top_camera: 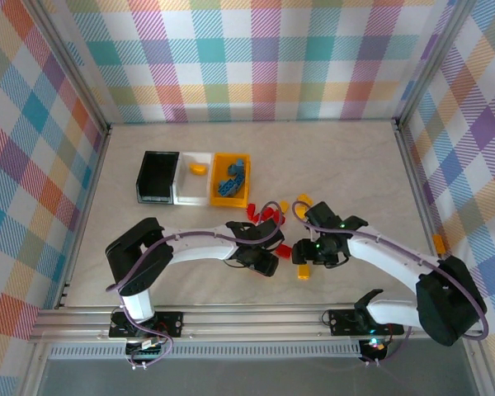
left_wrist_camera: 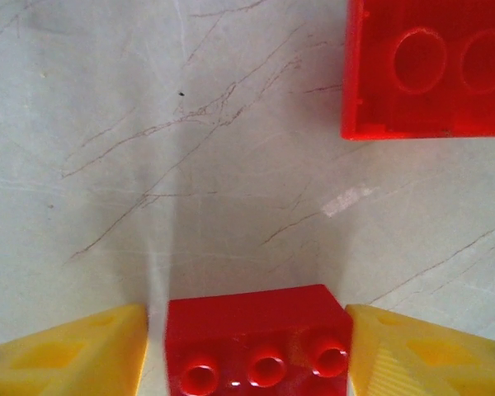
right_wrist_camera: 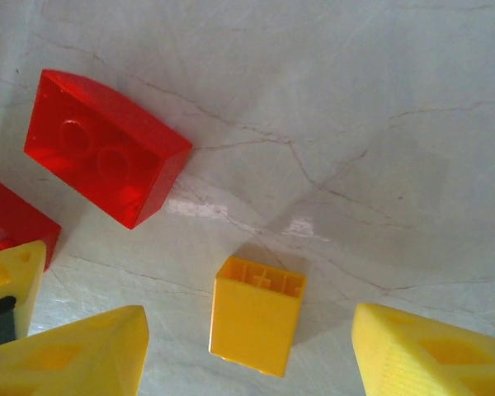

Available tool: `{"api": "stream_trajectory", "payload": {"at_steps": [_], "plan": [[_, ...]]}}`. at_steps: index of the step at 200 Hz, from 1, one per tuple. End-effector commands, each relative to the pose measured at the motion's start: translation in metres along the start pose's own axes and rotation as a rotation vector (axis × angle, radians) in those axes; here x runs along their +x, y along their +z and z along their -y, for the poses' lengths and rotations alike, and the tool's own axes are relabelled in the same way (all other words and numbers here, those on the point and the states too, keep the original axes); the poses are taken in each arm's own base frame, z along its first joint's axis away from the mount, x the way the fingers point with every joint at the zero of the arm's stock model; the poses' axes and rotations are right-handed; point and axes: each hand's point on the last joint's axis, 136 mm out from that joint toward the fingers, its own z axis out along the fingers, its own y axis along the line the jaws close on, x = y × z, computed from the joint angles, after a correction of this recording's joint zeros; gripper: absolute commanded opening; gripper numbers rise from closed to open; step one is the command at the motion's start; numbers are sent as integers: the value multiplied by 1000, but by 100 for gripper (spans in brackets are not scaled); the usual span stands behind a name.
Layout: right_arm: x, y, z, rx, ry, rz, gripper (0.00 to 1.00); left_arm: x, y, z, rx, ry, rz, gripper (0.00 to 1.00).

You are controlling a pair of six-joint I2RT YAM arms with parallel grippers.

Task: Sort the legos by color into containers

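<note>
While both arms work the loose pile at mid-table, the sort looks part done, with two pickups under way. Left gripper (left_wrist_camera: 247, 351) sits low over the table (left_wrist_camera: 148, 124), its yellow fingers (left_wrist_camera: 66, 355) either side of a red brick (left_wrist_camera: 260, 338), studs up. The right finger touches the brick and a thin sliver of light shows at the left one, so I cannot tell if the squeeze is on. Second red brick (left_wrist_camera: 429, 70) lies just ahead, apart from it. Next for this arm, my guess: confirm the clamp, lift straight up, carry to the bins. Red has no bin begun, so likely the black one. Right gripper (right_wrist_camera: 249, 334) hovers low, fingers wide apart, with a yellow brick (right_wrist_camera: 256, 326) between them touching neither, on its side with the hollow end showing. It needs to drop a little, centre, close, then carry leftward past the other arm, so the two had better take turns. More red legos (top_camera: 264, 214) cluster just beyond the grippers, near the orange bin. Containers stand in a row, side by side, at the far left of the table. Black bin (top_camera: 158, 200): dark, nothing I can make out inside. White bin (top_camera: 194, 190): one yellow-orange piece (top_camera: 198, 168). Orange bin (top_camera: 231, 200): a few blue legos (top_camera: 231, 177). No red seen in any bin.
</note>
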Motion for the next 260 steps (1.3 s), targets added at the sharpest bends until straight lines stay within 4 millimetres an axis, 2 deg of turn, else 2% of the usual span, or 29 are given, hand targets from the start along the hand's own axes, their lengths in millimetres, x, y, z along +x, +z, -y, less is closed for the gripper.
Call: {"api": "stream_trajectory", "payload": {"at_steps": [1, 50, 123, 149, 174, 199, 229, 260], "plan": [[8, 10, 2, 29, 14, -25, 66, 18, -2, 1, -16, 1, -45, 61], [15, 19, 3, 83, -3, -43, 65, 18, -10, -17, -91, -14, -8, 55], [20, 33, 4, 158, -31, -61, 58, 12, -46, -61, -132, -103, 70, 48], [22, 40, 6, 192, -41, -75, 53, 8, -61, -75, -126, -144, 107, 47], [21, 43, 8, 219, -46, -75, 44, 5, -77, -93, -130, -188, 135, 47], [19, 42, 6, 217, -48, -65, 33, -3, -101, -117, -135, -251, 180, 47], [15, 36, 1, 205, -55, -50, 32, -17, -133, -152, -163, -326, 231, 48], [3, 16, -12, 164, -66, 3, 31, -37, -164, -207, -212, -444, 298, 48]]}}
